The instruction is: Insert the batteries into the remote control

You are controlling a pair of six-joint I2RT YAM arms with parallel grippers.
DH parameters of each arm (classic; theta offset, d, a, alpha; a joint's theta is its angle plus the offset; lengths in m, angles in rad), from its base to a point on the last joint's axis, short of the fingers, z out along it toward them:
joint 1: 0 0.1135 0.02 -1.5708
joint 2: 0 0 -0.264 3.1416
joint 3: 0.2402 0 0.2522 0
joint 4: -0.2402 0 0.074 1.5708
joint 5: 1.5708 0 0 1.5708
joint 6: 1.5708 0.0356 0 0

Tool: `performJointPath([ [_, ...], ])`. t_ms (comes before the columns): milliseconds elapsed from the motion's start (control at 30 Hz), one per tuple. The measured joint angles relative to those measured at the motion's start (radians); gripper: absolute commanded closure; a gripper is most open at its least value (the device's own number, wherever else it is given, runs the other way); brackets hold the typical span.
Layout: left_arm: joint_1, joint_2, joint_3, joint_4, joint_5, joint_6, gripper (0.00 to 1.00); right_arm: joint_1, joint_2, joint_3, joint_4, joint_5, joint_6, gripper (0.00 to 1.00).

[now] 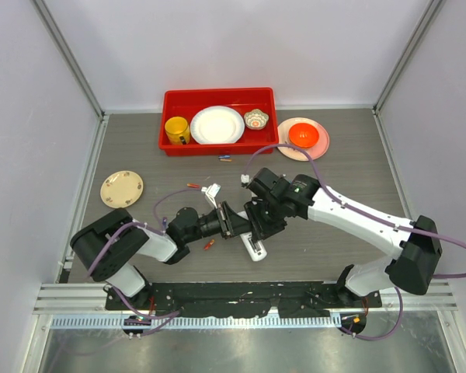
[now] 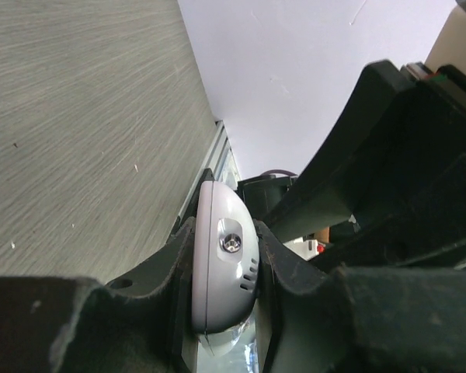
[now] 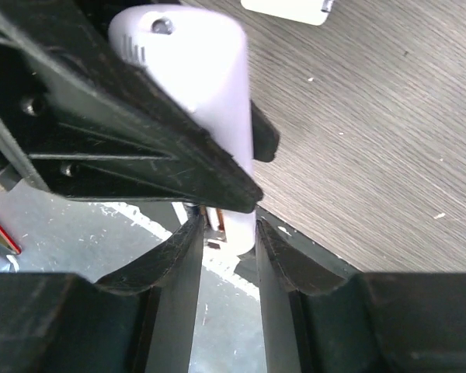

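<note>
The white remote control (image 1: 253,248) hangs tilted just above the table centre, with my left gripper (image 1: 234,223) shut on it. The left wrist view has its rounded end (image 2: 225,264) clamped between both pads. My right gripper (image 1: 258,221) is right up against it from the right. In the right wrist view the jaws of my right gripper (image 3: 227,233) stand apart, with the lower end of the remote (image 3: 239,221) at their tips and a gap on the left side. Loose batteries lie on the table: a red one (image 1: 210,244), a pair (image 1: 194,186) and another pair (image 1: 225,158).
A flat white cover piece (image 1: 212,191) lies just behind the grippers, its edge (image 3: 291,9) also in the right wrist view. A red tray (image 1: 173,101) holds a yellow mug, a white plate and a small bowl. An orange bowl on a plate (image 1: 303,137) and a tan plate (image 1: 122,188) sit apart.
</note>
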Motion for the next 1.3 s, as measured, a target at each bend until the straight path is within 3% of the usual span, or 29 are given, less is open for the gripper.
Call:
performJointPath([
  [333,-0.005,0.030,0.004,0.022,0.015,-0.006,1.00,-0.008,-0.020,0.032,-0.051,0.024,-0.007,0.60],
  [533,-0.006,0.038,0.013,0.026,0.017,-0.007,1.00,-0.008,-0.137,0.038,0.020,0.034,0.000,0.56],
  [667,-0.006,0.026,0.023,0.027,0.036,-0.011,1.00,-0.008,-0.394,-0.229,0.274,0.092,0.044,0.31],
  [700,-0.006,0.019,0.023,0.028,0.042,-0.011,1.00,-0.011,-0.466,-0.307,0.326,0.100,0.062,0.29],
  [800,-0.005,-0.010,0.031,0.030,0.065,-0.027,1.00,-0.023,-0.585,-0.426,0.402,0.107,0.101,0.27],
  [1300,0.006,-0.076,0.089,0.034,0.157,-0.084,1.00,-0.081,-0.667,-0.565,0.659,-0.067,0.210,0.26],
])
